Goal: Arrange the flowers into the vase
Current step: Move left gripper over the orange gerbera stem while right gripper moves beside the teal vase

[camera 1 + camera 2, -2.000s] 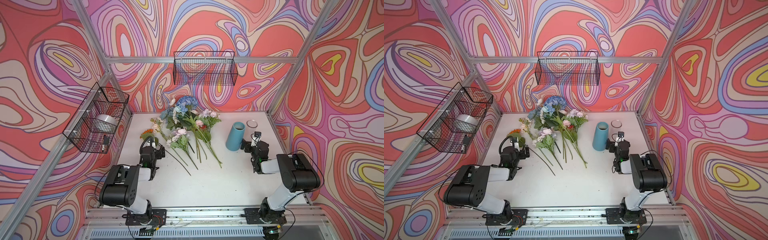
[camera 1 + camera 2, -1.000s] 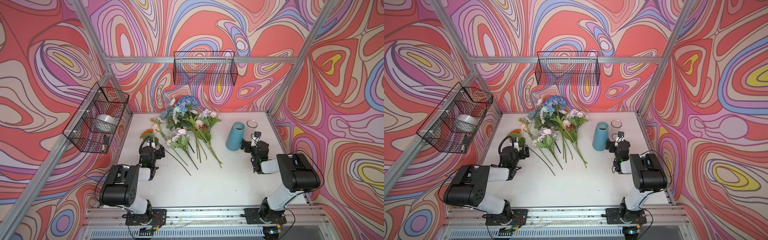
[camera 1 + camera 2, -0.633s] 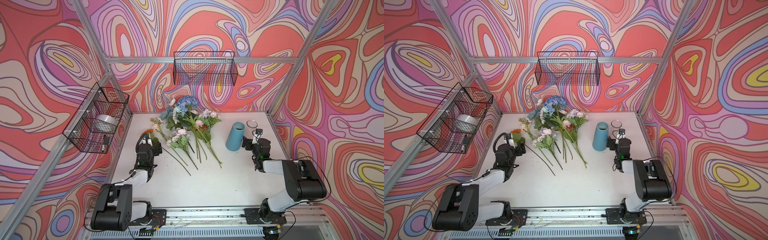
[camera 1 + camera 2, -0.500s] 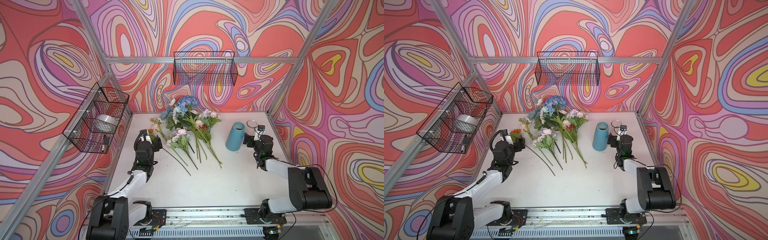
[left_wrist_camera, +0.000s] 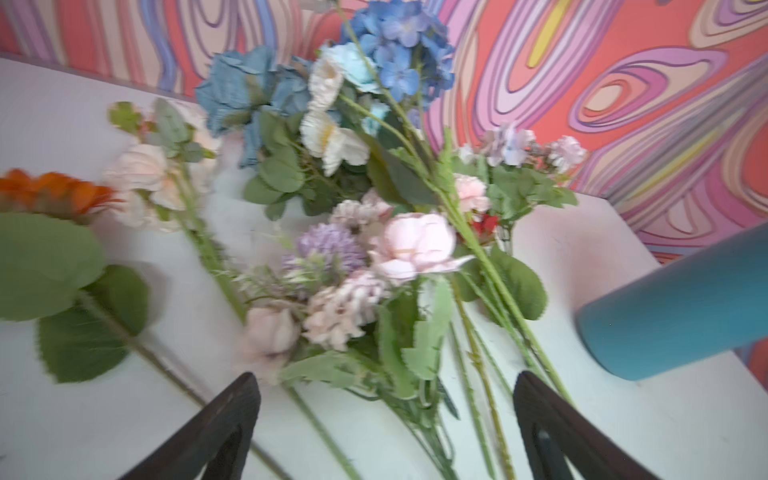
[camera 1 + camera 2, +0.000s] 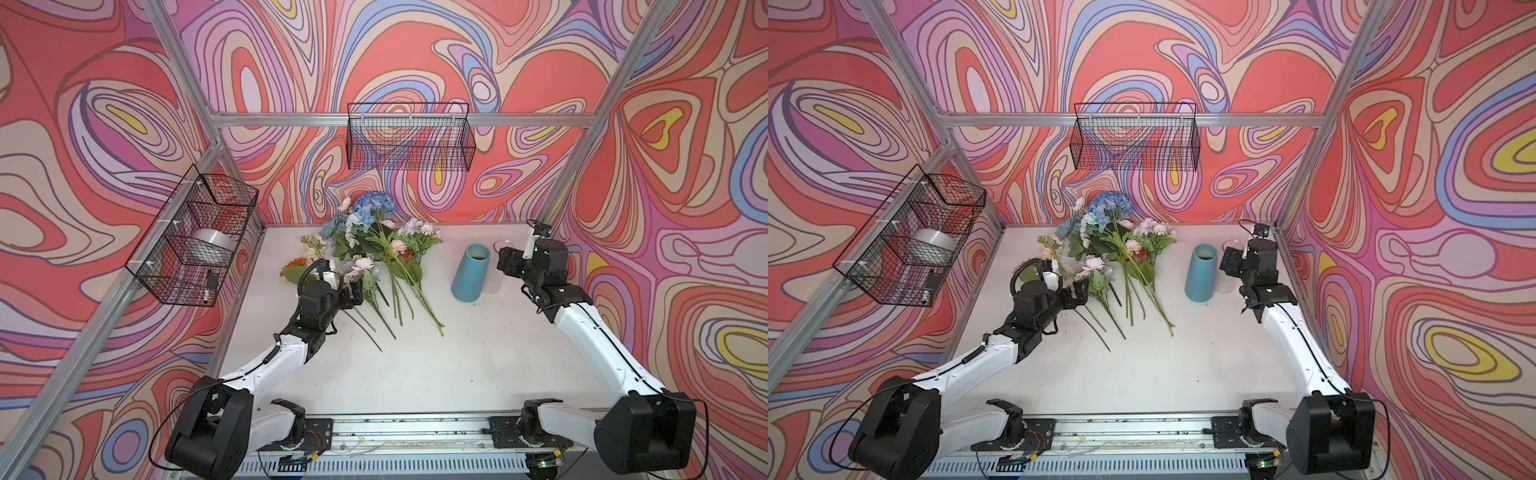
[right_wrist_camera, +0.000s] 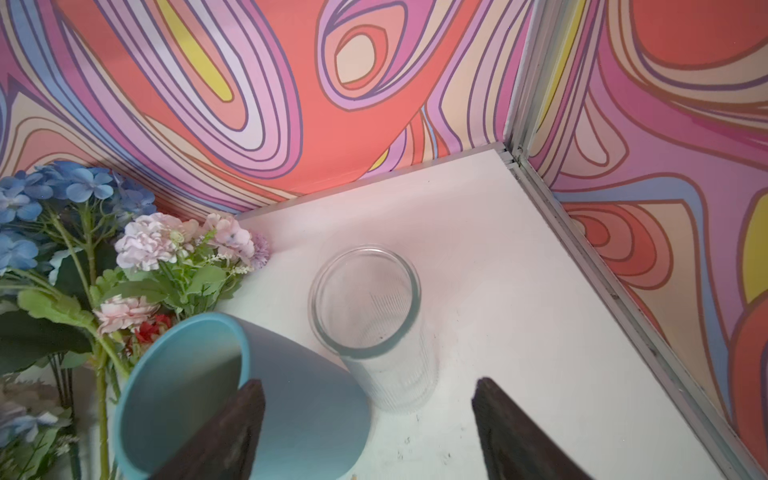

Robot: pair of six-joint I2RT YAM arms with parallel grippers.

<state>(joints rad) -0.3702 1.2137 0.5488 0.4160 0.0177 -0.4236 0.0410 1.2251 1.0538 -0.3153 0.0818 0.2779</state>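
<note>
The flowers lie in a loose pile at the back middle of the white table, stems pointing to the front; the blue hydrangea tops the pile. The teal vase stands upright to their right. My left gripper hovers open over the stems of the pink and lilac bunch, with nothing between its fingers. My right gripper is open just right of the vase, above the table, holding nothing.
A clear ribbed glass stands right behind the vase, ahead of the right gripper's gap. A red-orange bloom lies apart at the pile's left. Wire baskets hang on the back wall and left wall. The corner post is close.
Both arms have stretched out from their folded rest. The left gripper has gone right to the pink bunch's stems. The right gripper has risen beside the vase, its jaws a little narrower.
</note>
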